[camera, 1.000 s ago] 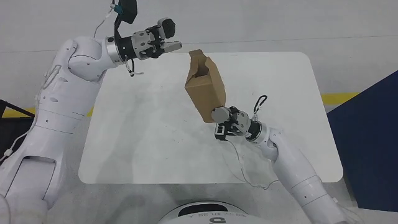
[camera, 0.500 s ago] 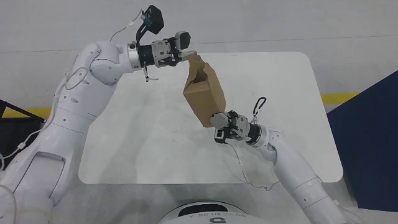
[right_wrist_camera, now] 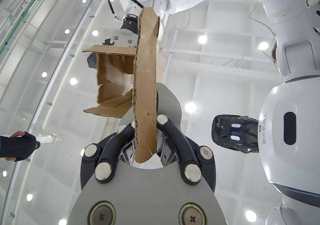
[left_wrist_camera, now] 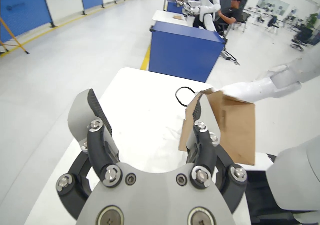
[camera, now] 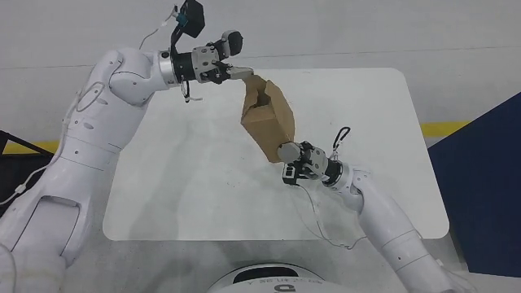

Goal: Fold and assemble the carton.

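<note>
Your left claw (camera: 238, 72) has moved in slightly from just left of the carton's top, where it hung close to the carton (camera: 269, 118) a second ago. It now sits at the carton's far, upper end. Its fingers are spread apart (nothing is gripped yet). In the left wrist view one finger (left_wrist_camera: 207, 123) lies against the edge of the top flap (left_wrist_camera: 187, 131), while the other stands free over the worktop (camera: 179, 179).

Your right claw (camera: 290, 161) has stayed put, clamped on a flap at the carton's near, lower end. It holds the box tilted above the middle of the worktop. From the right wrist view that flap runs edge-on between the fingers, with the open box body beyond it. The carton itself has barely shifted over the last second, though its top end looks pressed down slightly more than half a second ago.

So the approach seems finished and the folding contact is just beginning. The box is still open, so most of the assembly looks to be ahead of you. The likely next move is to press or pinch that top flap inward. Mind that only one flap anchors the box (a hard push could swivel it in the right claw).
</note>
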`<state>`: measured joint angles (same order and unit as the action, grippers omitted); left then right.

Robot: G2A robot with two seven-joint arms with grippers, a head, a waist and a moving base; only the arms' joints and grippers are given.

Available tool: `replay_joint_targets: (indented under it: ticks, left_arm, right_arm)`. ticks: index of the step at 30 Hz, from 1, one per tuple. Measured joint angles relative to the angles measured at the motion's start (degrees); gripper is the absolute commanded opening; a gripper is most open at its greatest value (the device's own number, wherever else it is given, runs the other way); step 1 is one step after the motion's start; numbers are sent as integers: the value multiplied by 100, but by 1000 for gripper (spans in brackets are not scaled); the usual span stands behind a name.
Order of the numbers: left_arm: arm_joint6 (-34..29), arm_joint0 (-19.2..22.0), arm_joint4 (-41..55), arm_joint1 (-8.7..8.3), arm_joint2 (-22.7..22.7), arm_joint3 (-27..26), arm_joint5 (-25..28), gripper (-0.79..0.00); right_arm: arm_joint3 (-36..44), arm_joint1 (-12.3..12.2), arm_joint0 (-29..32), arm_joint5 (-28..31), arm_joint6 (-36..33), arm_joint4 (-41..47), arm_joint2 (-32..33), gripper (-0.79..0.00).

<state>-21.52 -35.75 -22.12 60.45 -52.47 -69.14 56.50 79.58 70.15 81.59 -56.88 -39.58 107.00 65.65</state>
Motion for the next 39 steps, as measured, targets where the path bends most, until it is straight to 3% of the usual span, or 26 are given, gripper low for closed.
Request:
replay_joint_targets:
  ticks: [3, 11, 17, 22, 36, 39]
  left_arm:
    - [273, -122, -373, -21, -159, -280, -104, 0]
    - [-259, -211, -536, -48, -144, -927, -543, 0]
    - [-450, -68, -675, 74, 194, -958, -968, 0]
    - [-850, 26, -716, 129, 435, -791, -896, 0]
    - [-1173, -6, -749, 135, 457, -945, -837, 0]
    - [-1207, -40, -848, 120, 416, -1039, -856, -34]
  right_arm:
    - [-8, 7, -11, 129, 77, 29, 17, -785]
    - [82, 29, -33, 343, 164, -141, -49, -785]
    - [92, 28, 3, 380, 12, -236, -29, -785]
    - [74, 16, 53, 378, -132, -273, 37, -785]
    - [76, 1, 89, 259, -257, -337, 91, -785]
    - [75, -1, 97, 233, -283, -350, 95, -785]
